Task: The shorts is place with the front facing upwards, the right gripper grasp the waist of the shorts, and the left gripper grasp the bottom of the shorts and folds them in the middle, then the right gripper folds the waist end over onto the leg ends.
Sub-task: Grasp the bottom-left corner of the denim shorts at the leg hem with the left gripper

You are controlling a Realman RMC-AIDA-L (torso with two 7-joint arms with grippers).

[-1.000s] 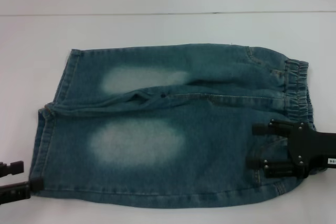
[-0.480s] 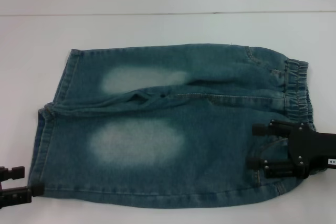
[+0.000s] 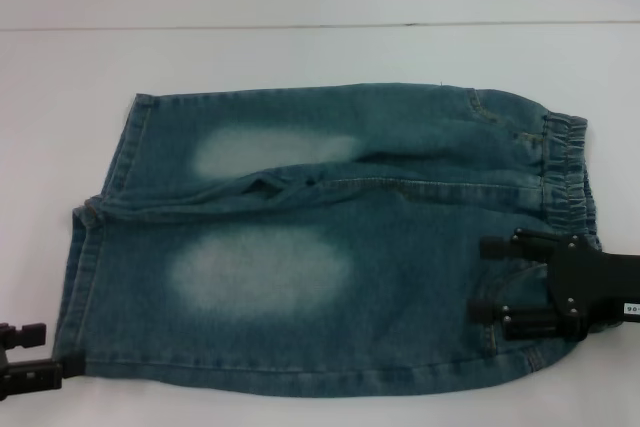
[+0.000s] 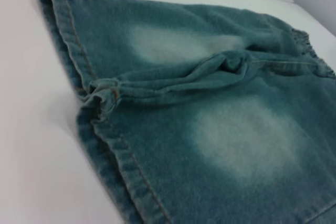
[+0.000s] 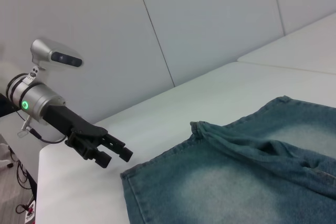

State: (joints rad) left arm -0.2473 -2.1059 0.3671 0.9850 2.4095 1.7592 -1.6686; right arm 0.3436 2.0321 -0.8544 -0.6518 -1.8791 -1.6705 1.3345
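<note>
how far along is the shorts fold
Barely begun. Done: the shorts lie flat, front up. In hand: right tool open above the waist; left tool open beside the near leg hem, gripping nothing. Left: both grasps, both folds.

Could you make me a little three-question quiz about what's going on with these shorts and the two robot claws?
1. True or false: the shorts are already folded in half.
2. Which end lies under the right gripper: A) the waist, B) the leg ends?
3. Is the left gripper holding cloth yet?

Key
1. False; they lie spread flat on the white table.
2. A.
3. No; it waits open beside the near hem corner.
</note>
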